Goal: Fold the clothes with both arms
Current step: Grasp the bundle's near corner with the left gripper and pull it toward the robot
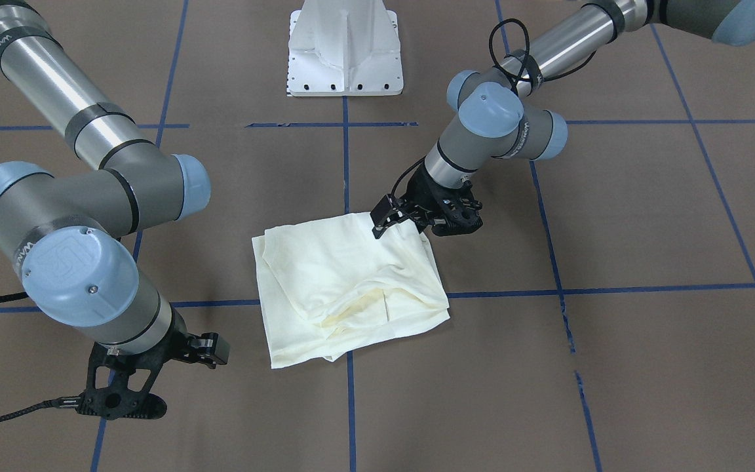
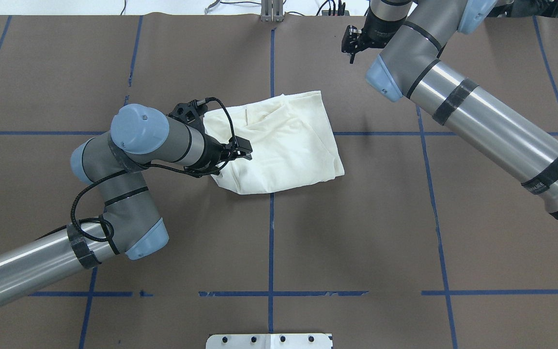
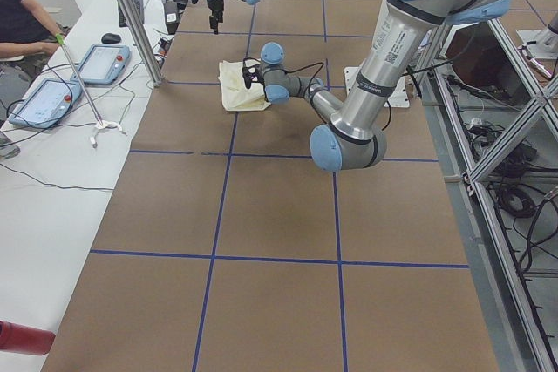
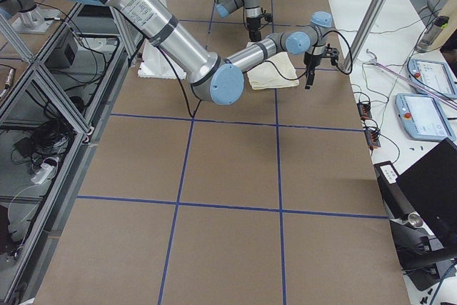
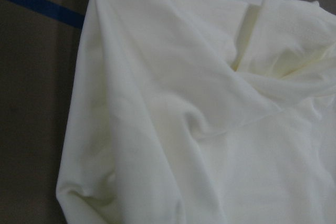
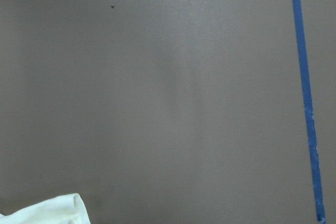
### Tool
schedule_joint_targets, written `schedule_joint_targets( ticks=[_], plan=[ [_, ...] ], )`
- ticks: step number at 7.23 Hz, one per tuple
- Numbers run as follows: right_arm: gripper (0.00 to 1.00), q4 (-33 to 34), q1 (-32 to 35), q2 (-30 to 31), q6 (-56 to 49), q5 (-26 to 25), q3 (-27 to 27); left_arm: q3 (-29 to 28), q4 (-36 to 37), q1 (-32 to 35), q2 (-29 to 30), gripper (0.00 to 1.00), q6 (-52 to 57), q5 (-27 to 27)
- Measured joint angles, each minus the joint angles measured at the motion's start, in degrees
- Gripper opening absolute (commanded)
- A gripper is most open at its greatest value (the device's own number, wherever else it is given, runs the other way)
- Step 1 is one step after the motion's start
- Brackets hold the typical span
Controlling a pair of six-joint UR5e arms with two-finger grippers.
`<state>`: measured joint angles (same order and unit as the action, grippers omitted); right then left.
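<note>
Two grippers and one garment for you to log.

1. Left gripper [image 1: 385,219]: jaws parted, gripping nothing, tips at the T-shirt [image 1: 345,282] corner nearest the robot. You cannot tell whether they touch the cloth.
2. Right gripper [image 2: 351,46]: held apart from the shirt, off its corner on your side of the table [image 1: 613,216]. You cannot tell whether its jaws are parted or closed.
3. T-shirt: folded to a rough rectangle with the plain cream face up, lying mid-table over a crossing of blue tape lines [image 1: 613,288].
4. White pedestal base [image 1: 345,52]: beyond the shirt, at the robot's edge.
</note>
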<state>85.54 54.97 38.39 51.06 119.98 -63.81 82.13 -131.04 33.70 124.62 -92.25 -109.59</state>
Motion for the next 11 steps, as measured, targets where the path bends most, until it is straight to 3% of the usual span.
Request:
schedule_joint_targets(
  ticks=[7,11],
  plan=[
    [1.00,-0.02,-0.13,0.29,0.00,-0.06,0.00,-4.33,-1.20,0.36,3.32,1.00,-0.09,0.42],
    [1.00,-0.02,-0.13,0.37,0.00,-0.11,0.00,-3.87,-1.19,-0.08,2.64,1.00,0.28,-0.13]
  ],
)
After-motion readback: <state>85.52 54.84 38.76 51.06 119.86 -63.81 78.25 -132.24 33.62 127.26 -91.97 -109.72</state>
